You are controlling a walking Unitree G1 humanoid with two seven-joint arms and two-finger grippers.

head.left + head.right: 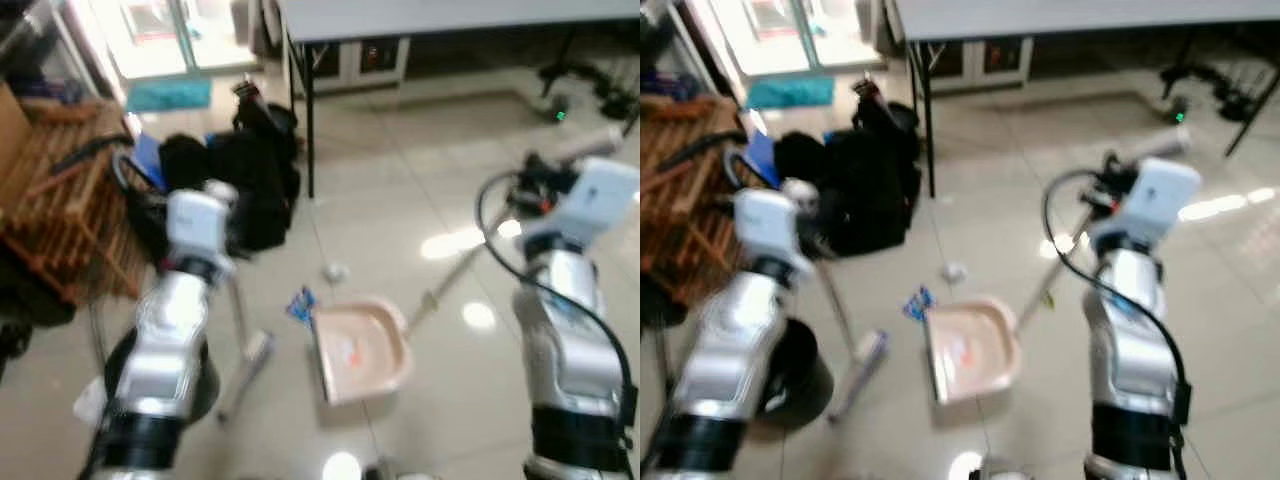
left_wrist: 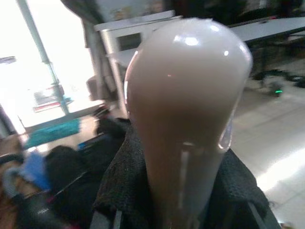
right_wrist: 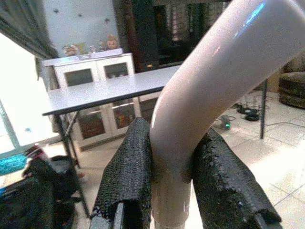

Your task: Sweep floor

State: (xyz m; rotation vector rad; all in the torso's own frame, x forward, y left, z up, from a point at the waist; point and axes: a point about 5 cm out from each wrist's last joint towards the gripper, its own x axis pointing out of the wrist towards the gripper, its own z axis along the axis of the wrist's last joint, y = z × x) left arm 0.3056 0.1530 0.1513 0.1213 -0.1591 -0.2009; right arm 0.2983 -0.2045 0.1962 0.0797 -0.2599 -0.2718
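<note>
Pale pink plastic broom (image 1: 243, 345) stands on the tiled floor (image 1: 440, 180) just left of the pale pink plastic dustpan (image 1: 360, 350), with blue and white litter scraps (image 1: 302, 303) between them; the left claw (image 2: 181, 191) is clamped on the broom's rounded handle top, the right claw (image 3: 174, 191) on the dustpan's bent tubular handle. Both tools look light, stiff and glossy, so probably slippery; a grip on the handle ends seems right. Head views give the floor layout, whereas wrist views give finger contact.
</note>
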